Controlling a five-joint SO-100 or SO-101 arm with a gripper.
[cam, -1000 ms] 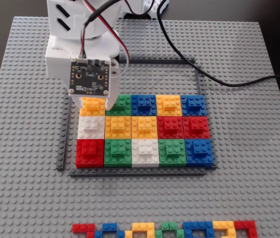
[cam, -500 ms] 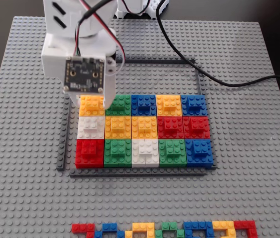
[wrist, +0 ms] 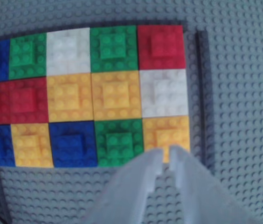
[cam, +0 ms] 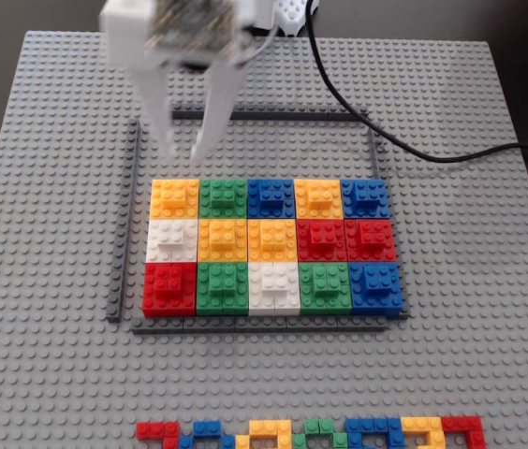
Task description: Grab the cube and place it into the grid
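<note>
**Fixed view: the cube sits in the far-left corner of the grid, gripper just above it**

The cube (cam: 174,198), yellow-orange with a smaller raised brick on top, sits in the far row of the grid (cam: 273,245) at its left end in the fixed view, touching a green cube (cam: 223,197) on its right and a white cube (cam: 171,239) on the side toward the near edge of the table (cam: 49,187). In the wrist view the same cube (wrist: 166,135) lies at the lower right of the block, partly covered by the gripper's tips.

The grid holds three rows of five coloured cubes, packed edge to edge in the middle of the table. Thin dark strips (cam: 125,224) frame it, with a bare studded gap between the far strip and the far row.

The gripper (cam: 182,148) hangs over that gap, just beyond the cube toward the far edge, holding nothing. In the wrist view its fingertips (wrist: 165,156) stand nearly together with a narrow slit between them.

A black cable (cam: 404,140) curves toward the table's right edge. A line of flat coloured bricks (cam: 311,434) lies along the near edge.
</note>
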